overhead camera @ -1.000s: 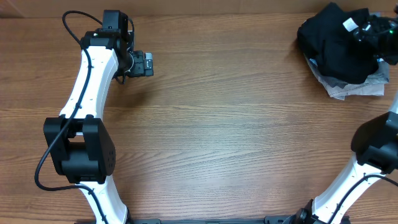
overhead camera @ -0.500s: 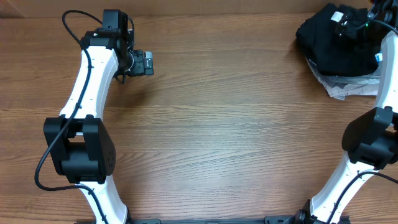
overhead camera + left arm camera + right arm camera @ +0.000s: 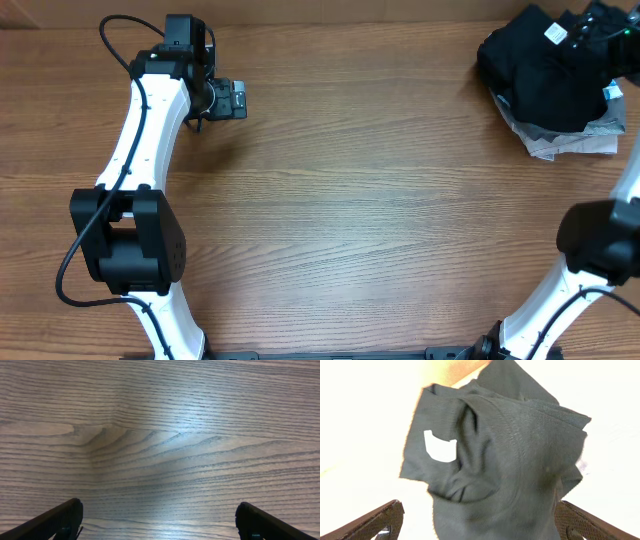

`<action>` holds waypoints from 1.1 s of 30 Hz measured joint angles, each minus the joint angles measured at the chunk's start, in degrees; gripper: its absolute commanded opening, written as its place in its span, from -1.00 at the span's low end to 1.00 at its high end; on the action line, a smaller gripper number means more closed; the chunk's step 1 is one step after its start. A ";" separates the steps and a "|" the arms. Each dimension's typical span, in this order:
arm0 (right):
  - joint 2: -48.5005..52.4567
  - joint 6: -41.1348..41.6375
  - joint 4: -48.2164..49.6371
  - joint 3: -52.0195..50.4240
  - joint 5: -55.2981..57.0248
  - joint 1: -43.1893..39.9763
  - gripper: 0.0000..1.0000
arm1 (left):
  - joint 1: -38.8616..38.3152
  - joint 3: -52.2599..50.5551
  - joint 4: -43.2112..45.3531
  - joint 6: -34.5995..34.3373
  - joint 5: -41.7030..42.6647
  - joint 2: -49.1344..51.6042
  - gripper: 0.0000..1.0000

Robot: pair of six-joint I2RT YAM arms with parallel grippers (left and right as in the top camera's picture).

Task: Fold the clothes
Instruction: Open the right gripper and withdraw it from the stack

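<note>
Wooden table (image 3: 350,200), black T-shirt (image 3: 510,460) (bottom cut off)

The tabletop (image 3: 380,200) is showing mid-brown wood with finer, darker grain lines running across it. The T-shirt (image 3: 545,75) is showing plain black, with its neck label (image 3: 439,446) standing out white. The folded pieces (image 3: 570,145) under it are showing grey and white. The left arm (image 3: 150,130) is showing white links and black joints, and the left fingers (image 3: 57,519) are looking black.
</note>
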 measured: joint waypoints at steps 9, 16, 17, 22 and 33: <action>-3.76 3.52 -7.08 1.18 -3.26 0.00 1.00 | 0.00 0.00 0.00 0.00 0.00 0.00 1.00; -4.92 3.32 -13.94 1.20 -11.15 1.46 1.00 | 0.00 0.00 0.00 0.00 0.00 0.00 0.99; -5.68 3.23 -14.95 1.20 -11.96 2.10 1.00 | 0.00 0.00 0.00 0.00 -0.02 0.00 0.99; -10.43 3.21 -18.71 1.20 -17.88 4.52 1.00 | 0.00 0.00 0.00 0.00 -0.02 0.00 1.00; -13.20 -2.08 -20.06 1.36 -25.35 5.55 1.00 | 0.00 0.00 0.00 0.00 -0.02 0.00 0.99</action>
